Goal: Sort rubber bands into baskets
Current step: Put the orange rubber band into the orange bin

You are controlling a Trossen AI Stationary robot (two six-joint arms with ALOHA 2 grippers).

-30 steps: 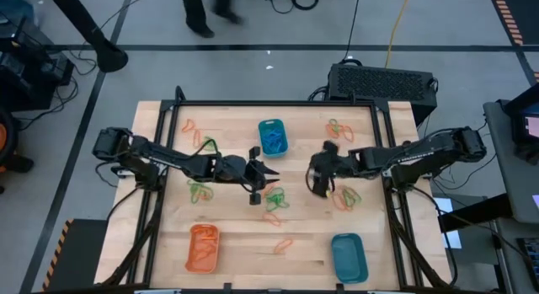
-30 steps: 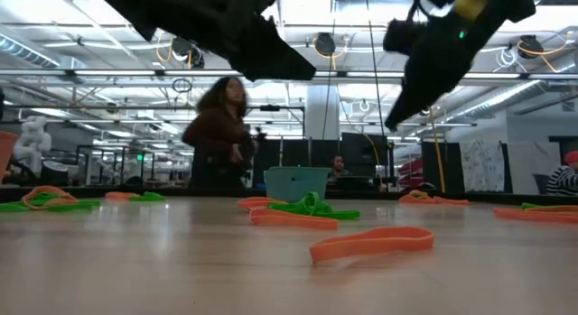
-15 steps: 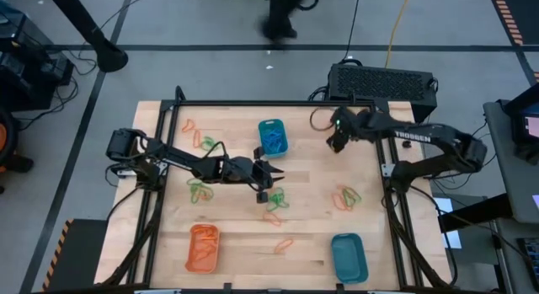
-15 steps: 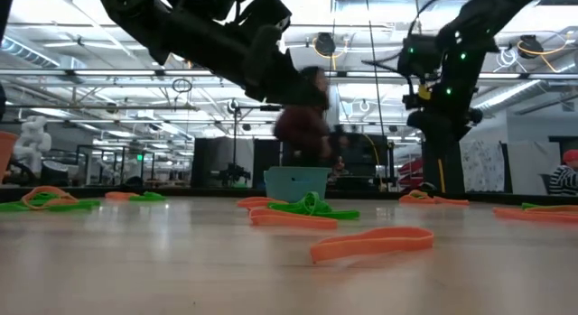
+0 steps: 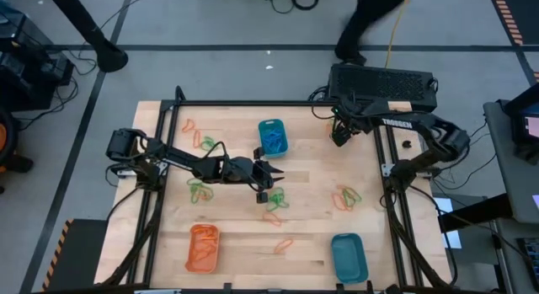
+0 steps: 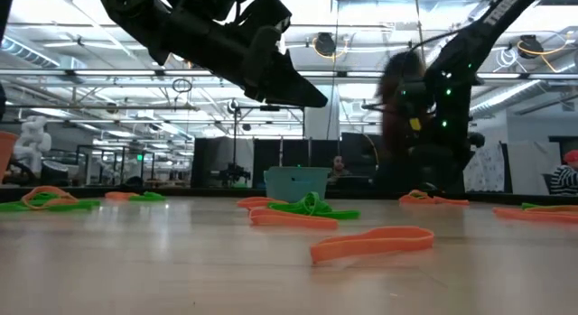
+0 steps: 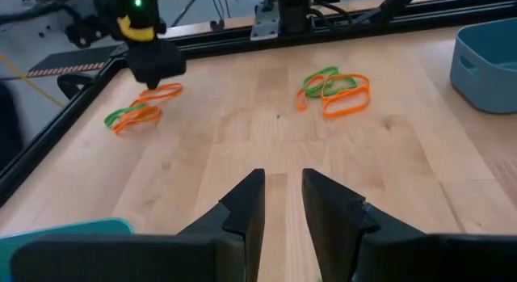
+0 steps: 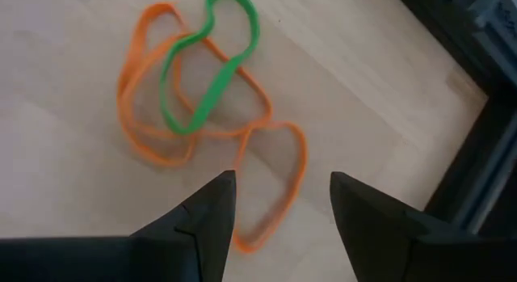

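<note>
We start at the right gripper [image 8: 275, 209], which hangs with its jaws half open and empty directly over a small tangle of orange and green bands [image 8: 202, 112] near the far right corner of the surface [image 5: 312, 218]; the loops lie flat on the wood, untouched, and we judge this is the next pick being lined up. Our left gripper [image 7: 283, 205] is out over the middle of the surface, jaws drawn narrow with only a slim gap and, as far as we can see, nothing between them. Just beside it lies a green and orange cluster [image 5: 274, 199].

Moving outward, the far teal basket [image 5: 272, 136] already holds blue bands, and the orange basket [image 5: 203, 247] at the near left holds orange ones, so some sorting is done. The near teal basket [image 5: 349, 256] looks empty from above (we cannot see its floor well enough to be sure).

Plenty is left, by our reckoning: loose clumps still sit at the far left [image 5: 195, 132], left of centre [image 5: 200, 189], at the right [image 5: 346, 197], and a lone orange loop [image 5: 283, 243] near the front. The greens in particular seem wholly unsorted, so we put the task somewhere short of halfway.
</note>
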